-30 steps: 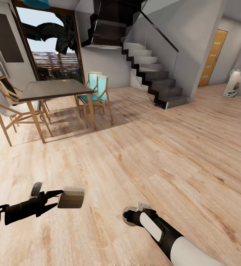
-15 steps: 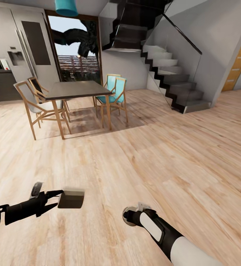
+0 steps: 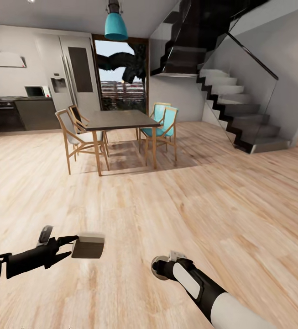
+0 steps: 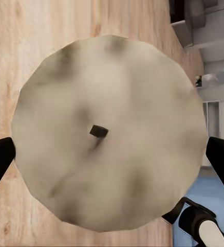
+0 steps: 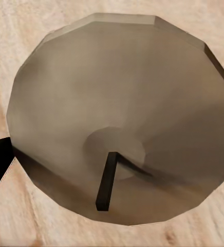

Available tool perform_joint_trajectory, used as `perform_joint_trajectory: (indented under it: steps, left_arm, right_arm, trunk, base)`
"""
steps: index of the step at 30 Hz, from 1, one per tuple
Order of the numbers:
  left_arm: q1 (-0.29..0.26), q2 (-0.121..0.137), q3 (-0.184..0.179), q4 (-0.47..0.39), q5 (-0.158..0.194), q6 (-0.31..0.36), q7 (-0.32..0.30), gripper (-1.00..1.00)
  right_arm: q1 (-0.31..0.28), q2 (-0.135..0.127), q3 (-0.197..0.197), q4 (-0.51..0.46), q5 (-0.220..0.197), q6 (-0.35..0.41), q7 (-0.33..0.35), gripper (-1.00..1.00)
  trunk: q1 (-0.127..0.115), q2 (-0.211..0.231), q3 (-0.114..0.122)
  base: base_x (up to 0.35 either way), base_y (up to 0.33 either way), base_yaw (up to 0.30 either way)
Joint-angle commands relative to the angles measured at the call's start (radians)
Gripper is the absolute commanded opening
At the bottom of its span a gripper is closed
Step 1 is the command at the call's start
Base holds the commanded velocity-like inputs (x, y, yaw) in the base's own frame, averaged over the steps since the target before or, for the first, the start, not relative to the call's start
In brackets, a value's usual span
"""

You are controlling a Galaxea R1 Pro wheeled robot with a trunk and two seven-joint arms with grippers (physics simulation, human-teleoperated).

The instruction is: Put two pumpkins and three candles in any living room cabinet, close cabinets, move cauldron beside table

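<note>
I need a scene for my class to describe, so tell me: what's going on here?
A two-armed robot is out on a bare wooden floor, carrying a candle in each tool. The left tool is shut on a pale beige candle; the right tool holds a browner candle, its wick showing in the right wrist view. Ahead stand a dining table with chairs and a staircase. Dark kitchen cabinets are in sight at the left.

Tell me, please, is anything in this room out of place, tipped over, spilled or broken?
Nothing stands out. The dining table and its chairs stand upright on the wooden floor, with no spill on it. The left gripper holds one candle; the right gripper holds another candle between its jaws.
</note>
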Motion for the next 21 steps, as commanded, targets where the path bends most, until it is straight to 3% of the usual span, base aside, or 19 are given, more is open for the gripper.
perform_joint_trajectory:
  steps: [1, 21]
  left_arm:
    - [-0.001, 0.0, 0.001, 0.0, -0.001, 0.004, -0.01, -1.0]
    - [-0.001, -0.001, 0.001, 0.0, -0.001, 0.004, -0.01, -1.0]
  right_arm:
    - [-0.001, -0.001, 0.005, -0.002, -0.01, 0.001, -0.011, -1.0]
    - [-0.001, 0.0, 0.005, -0.002, -0.009, 0.008, -0.011, -1.0]
  trunk:
    - [-0.001, 0.0, 0.003]
    - [-0.01, 0.005, 0.08]
  base:
    - [0.0, 0.0, 0.291]
    - [0.0, 0.0, 0.291]
